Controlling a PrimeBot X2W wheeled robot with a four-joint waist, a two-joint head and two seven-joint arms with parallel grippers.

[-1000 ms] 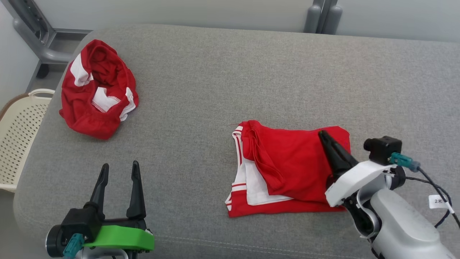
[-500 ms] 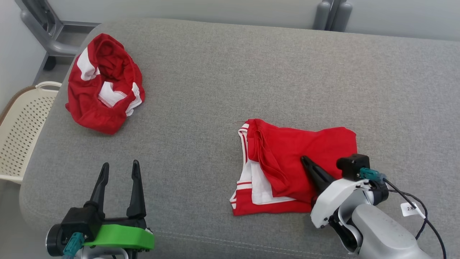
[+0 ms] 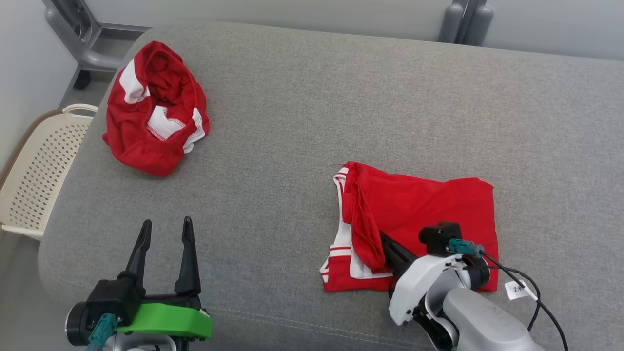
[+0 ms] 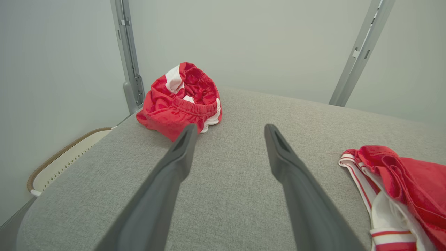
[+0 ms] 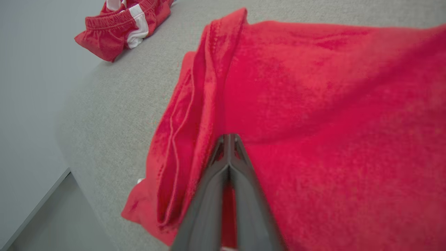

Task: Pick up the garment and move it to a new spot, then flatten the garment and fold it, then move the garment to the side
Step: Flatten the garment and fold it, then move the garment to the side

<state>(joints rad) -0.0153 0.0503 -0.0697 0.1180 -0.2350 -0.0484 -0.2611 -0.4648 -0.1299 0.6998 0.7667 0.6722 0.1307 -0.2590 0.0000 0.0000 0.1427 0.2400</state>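
1. Garment [image 3: 419, 209] first: it is red with white stripes. It lies folded on the near right part of the gray soft top [image 3: 292, 122], close to the front edge.
2. The right gripper [image 3: 384, 239] is closed tight, with its two fingers pressed together. The tips sit on the red cloth, right by the thick rolled edge on the garment's left side. It is hard to tell if a bit of cloth is caught between the tips or if they only press down on it.
3. The left gripper [image 3: 165, 223] is wide open and holds nothing. It hangs over bare gray top, well apart from the garment.
4. The fold looks nearly done, so the step in hand is likely pressing and tidying it. To move the garment to the side later, grab all the layers at once, not just the top one, or the fold may fall open. The thick edge is a good place to hold. Move it slow and low.
5. The gray top looks soft and a little rough, so pushed cloth may drag and bunch up. Lifting seems safer than sliding.
6. A second red and white garment [image 3: 153, 126] lies in a crumpled heap near the far left corner. Keep the two apart.
7. A cream basket [image 3: 39, 165] with small holes stands just past the left edge. Gray metal posts [image 3: 463, 22] and a pale wall are behind.
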